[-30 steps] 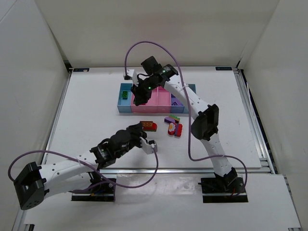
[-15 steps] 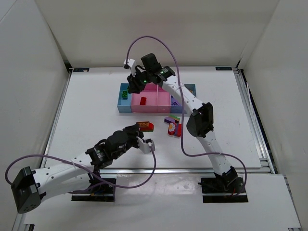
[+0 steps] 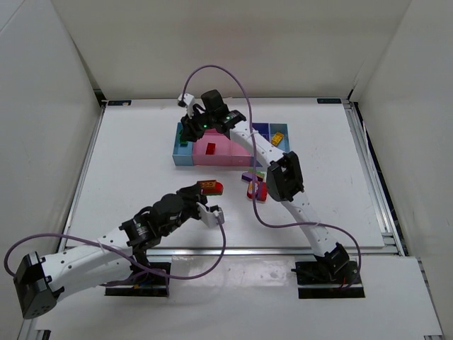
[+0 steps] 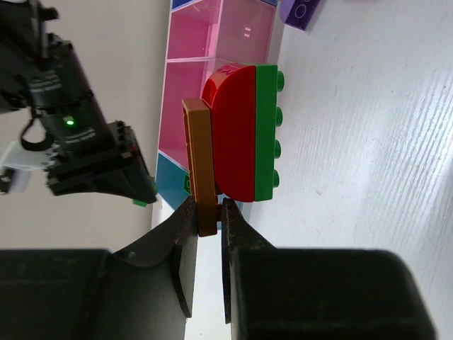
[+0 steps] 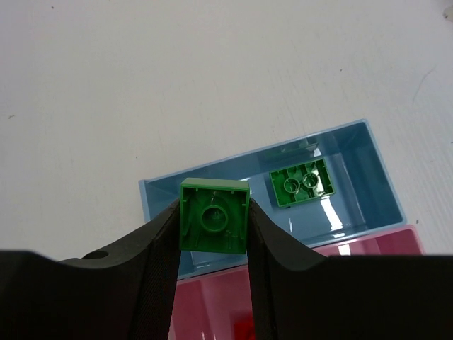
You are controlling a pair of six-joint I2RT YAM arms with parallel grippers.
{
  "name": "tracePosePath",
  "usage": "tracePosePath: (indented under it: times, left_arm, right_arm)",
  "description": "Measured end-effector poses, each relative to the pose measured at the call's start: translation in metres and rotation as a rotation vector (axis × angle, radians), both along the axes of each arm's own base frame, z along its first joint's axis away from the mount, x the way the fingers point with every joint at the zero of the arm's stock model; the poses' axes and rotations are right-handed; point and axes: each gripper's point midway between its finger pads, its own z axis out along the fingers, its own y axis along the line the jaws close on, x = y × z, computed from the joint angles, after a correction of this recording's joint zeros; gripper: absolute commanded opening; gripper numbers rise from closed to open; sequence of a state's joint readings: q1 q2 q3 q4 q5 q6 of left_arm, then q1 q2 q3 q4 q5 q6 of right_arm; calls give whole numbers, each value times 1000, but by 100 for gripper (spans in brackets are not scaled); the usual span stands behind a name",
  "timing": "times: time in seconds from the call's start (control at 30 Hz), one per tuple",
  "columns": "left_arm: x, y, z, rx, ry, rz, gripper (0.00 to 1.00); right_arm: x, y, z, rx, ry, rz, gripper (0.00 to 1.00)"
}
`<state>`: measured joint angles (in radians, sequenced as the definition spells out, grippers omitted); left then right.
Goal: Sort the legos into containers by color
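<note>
The containers [image 3: 230, 150] stand at upper centre of the top view. The right gripper [image 5: 213, 212] is clamped on a green brick [image 5: 213, 237] over the light-blue end bin [image 5: 354, 195], which holds a second green piece [image 5: 302, 184]. The left gripper [image 4: 207, 212], at lower centre, is clamped on an orange plate [image 4: 197, 149] joined to a red-and-green stack [image 4: 237, 134]. Loose legos [image 3: 255, 185] lie just below the containers.

The right claw [image 5: 212, 221] pinches a green brick [image 5: 213, 228], hollow underside toward the lens, over the light blue bin's [image 5: 376, 161] wall. At two o'clock, a second green brick [image 5: 303, 183] lies inside. A pink bin [image 5: 371, 244] adjoins at six o'clock.
</note>
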<state>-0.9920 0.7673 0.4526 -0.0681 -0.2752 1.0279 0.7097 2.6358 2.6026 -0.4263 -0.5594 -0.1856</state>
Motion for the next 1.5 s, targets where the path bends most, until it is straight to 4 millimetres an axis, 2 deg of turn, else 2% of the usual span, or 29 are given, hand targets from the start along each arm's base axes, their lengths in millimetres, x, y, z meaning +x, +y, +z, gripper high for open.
tracePosePath:
  times: [0.07,0.17,0.2,0.27,0.3,0.37,0.4,0.47,0.57,0.77,0.9,0.97,1.07,1.17,1.27,1.33,1.37,1.4,1.43,1.5]
  left_arm:
    - [-1,1,0,-1,1,0,10]
    - [-1,2,1,-2,2,3,10]
    - [-1,3,1,-3,3,5,10]
    - [-1,4,1,-3,4,7,10]
    - [-2,4,1,-3,5,8,10]
    - [-2,4,0,-1,7,9,10]
    - [-2,5,-1,1,8,9,10]
    - [-2,5,-1,3,9,9,10]
    - [-2,5,-1,2,10,10,10]
    - [1,5,-4,-1,20,21,10]
    - [8,8,-7,-33,56,68,10]
    - [13,7,-5,-61,87,103,10]
    - [22,4,6,-142,143,175,10]
    - [33,-1,27,-266,210,260,10]
    - [45,-4,52,-412,281,345,10]
    - [53,-3,67,-509,330,401,10]
    - [54,-2,69,-555,376,431,10]
    - [60,0,79,-600,387,455,10]
    - [63,1,82,-637,413,478,10]
    - [69,4,88,-715,482,529,10]
  right_arm:
    - [0,2,-11,-7,13,0,9]
    - [-2,6,-20,-10,28,-2,18]
    - [-3,7,-22,-12,32,-3,27]
    - [-3,8,-24,-13,32,-4,32]
    - [-2,8,-24,-13,29,-5,41]
    - [-3,10,-24,-11,25,-3,49]
    - [-3,10,-23,-9,21,-3,57]
    - [-2,11,-22,-9,17,-3,63]
    - [-1,10,-23,-12,7,-6,67]
    - [4,8,-24,-28,-22,-20,66]
    - [13,-7,-23,-57,-1,-100,68]
    - [25,-24,-12,-68,13,-179,70]
    - [51,-64,24,-47,34,-339,74]
    - [75,-126,80,15,54,-507,76]
    - [81,-197,141,96,65,-636,77]
    - [75,-241,169,134,61,-692,77]
    - [67,-257,179,145,62,-705,77]
    - [57,-270,186,151,66,-710,77]
    - [49,-275,191,162,62,-703,77]
    - [24,-277,187,160,96,-661,77]
